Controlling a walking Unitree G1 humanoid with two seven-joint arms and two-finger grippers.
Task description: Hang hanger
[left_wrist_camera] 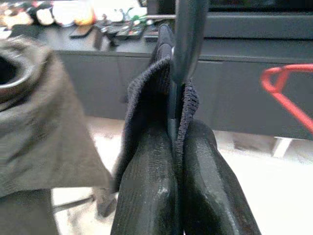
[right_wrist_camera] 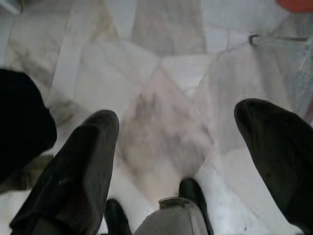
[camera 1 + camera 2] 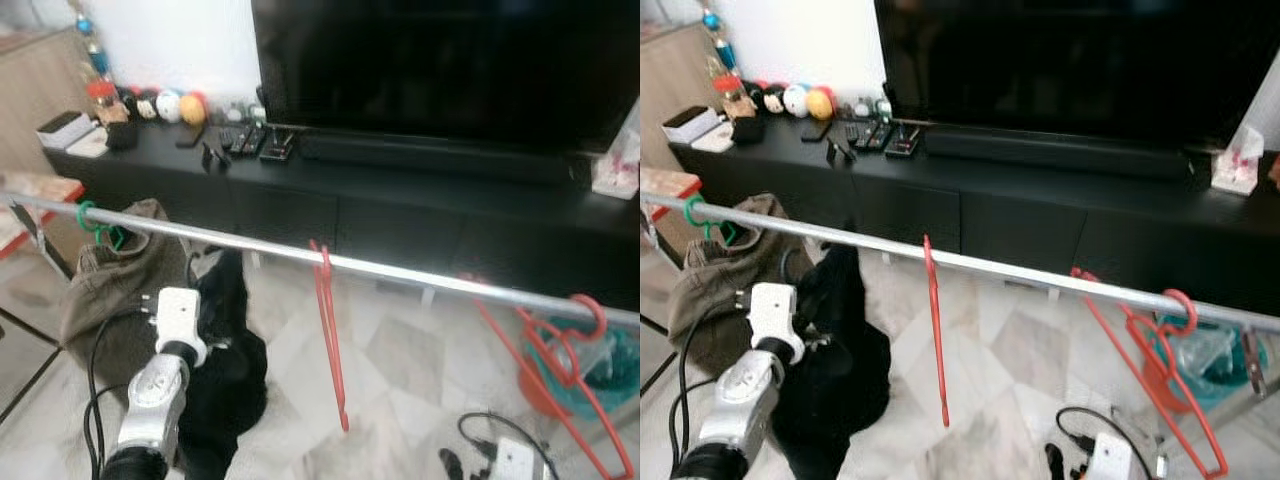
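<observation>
A silver rail runs across in front of me, sloping down to the right. On it hang a single red hanger, more red hangers at the right, and a green hook at the left with a brown cloth below it. My left arm reaches up from the lower left, below the rail. My left gripper is shut on a black garment and on the dark hanger hook that sticks up out of its collar. My right gripper is open over the marble floor.
Behind the rail stands a long black TV console with a large TV, remotes and small toys. My right gripper with its cable is above the floor at the right, near a teal bag.
</observation>
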